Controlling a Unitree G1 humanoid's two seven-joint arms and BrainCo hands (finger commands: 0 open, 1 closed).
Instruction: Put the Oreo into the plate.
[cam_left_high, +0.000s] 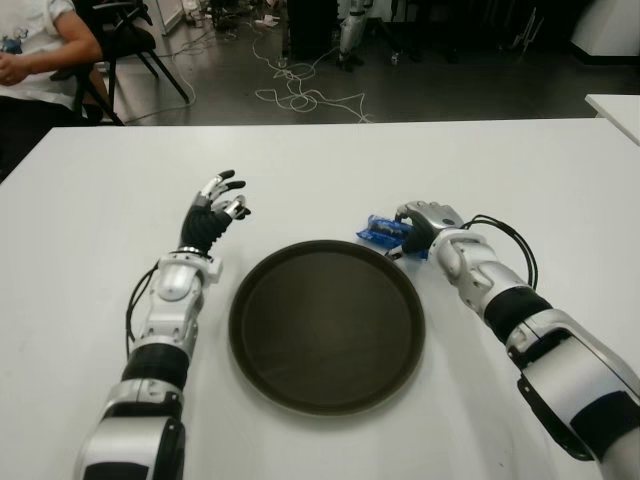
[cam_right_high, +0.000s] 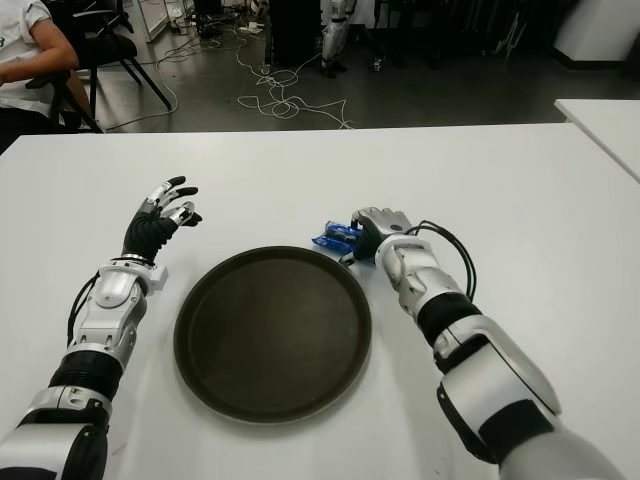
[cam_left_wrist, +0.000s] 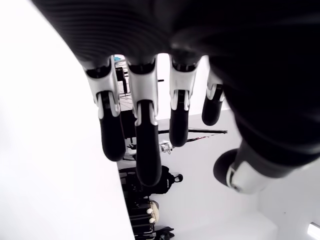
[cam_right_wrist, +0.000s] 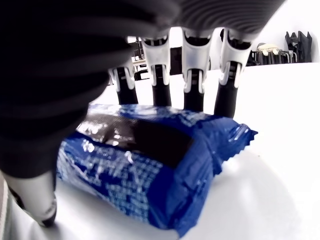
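Observation:
The Oreo (cam_left_high: 382, 232) is a blue packet lying on the white table (cam_left_high: 520, 170), just past the far right rim of the round dark plate (cam_left_high: 325, 330). My right hand (cam_left_high: 415, 228) is curled over the packet from the right. In the right wrist view its fingers (cam_right_wrist: 194, 85) stand behind the Oreo (cam_right_wrist: 150, 165) and the thumb is clear of its near side. The packet's bottom still touches the table. My left hand (cam_left_high: 218, 205) hovers left of the plate, its fingers (cam_left_wrist: 142, 145) spread and holding nothing.
A seated person (cam_left_high: 35, 50) and a black chair (cam_left_high: 130, 40) are beyond the table's far left corner. Cables (cam_left_high: 300, 95) lie on the floor behind the table. The corner of another white table (cam_left_high: 615, 105) shows at the far right.

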